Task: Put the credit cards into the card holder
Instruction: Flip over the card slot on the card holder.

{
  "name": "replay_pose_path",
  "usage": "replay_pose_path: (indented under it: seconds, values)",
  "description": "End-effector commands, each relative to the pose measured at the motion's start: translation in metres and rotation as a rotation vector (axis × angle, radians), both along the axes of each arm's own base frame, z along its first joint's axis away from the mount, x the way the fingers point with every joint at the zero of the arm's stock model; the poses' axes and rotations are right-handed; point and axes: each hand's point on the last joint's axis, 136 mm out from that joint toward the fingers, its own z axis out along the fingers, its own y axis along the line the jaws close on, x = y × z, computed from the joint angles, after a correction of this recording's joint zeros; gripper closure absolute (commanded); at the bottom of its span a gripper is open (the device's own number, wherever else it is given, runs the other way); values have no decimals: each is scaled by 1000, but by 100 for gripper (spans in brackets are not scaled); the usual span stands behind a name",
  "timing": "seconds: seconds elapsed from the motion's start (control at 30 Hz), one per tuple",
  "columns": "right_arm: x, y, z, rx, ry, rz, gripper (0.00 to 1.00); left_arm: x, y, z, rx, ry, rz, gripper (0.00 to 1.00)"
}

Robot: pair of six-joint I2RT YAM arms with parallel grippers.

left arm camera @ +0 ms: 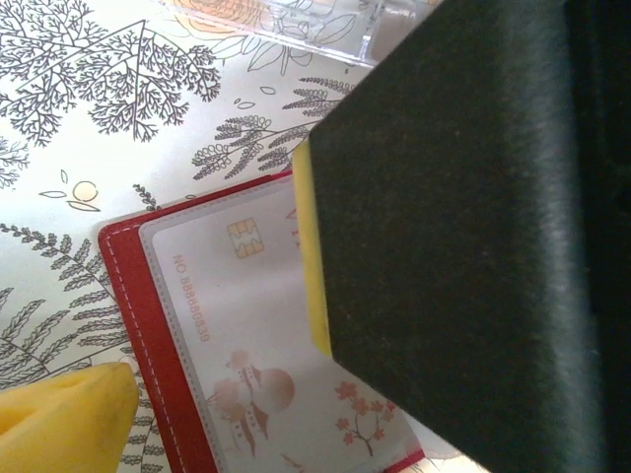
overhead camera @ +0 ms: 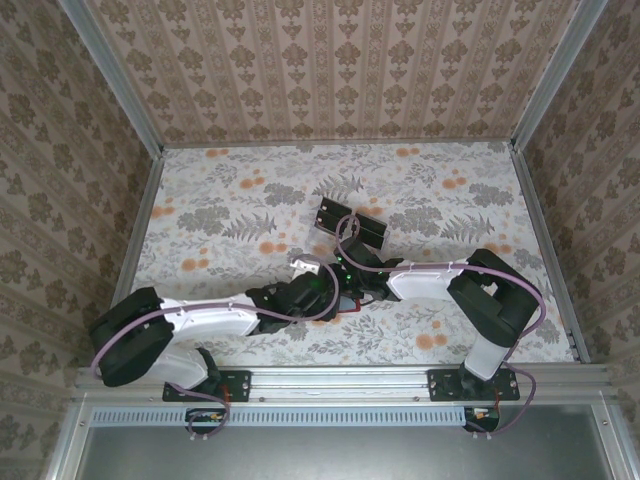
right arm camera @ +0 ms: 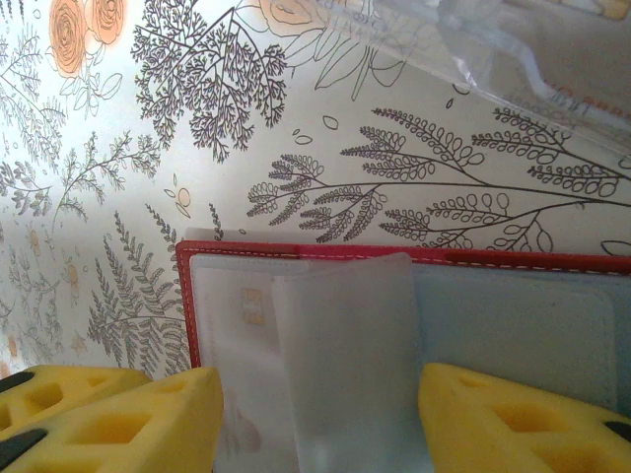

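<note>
Red card holder [left arm camera: 123, 315] lies under the wide-spread left gripper [left arm camera: 197, 335]; right gripper [right arm camera: 320, 424] flanks a credit card [right arm camera: 340, 345], grip unclear.

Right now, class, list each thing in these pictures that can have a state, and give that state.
Small red folding wallet: open, flat on the table.
Pale chip card with blossom print: tucked under the wallet's clear pocket.
Clear plastic case with two black rectangular sections: on the table, outside the wallet.
Left pincer: open, over the wallet.
Right pincer: open, over the wallet.

Robot test booth: wallpapered walls [overhead camera: 340, 70], aluminium frame [overhead camera: 340, 382].
</note>
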Motion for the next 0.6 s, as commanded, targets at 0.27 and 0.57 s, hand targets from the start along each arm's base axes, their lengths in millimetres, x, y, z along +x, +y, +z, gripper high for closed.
replay_pose_path:
  seconds: [0.27, 0.57]
  values:
    - [-12, -11, -4, -30, 56, 1, 39, 3, 14, -16, 110, -23, 52, 0]
    - [-8, -25, 20, -49, -16, -9, 35, 0, 24, -24, 124, -12, 76, 0]
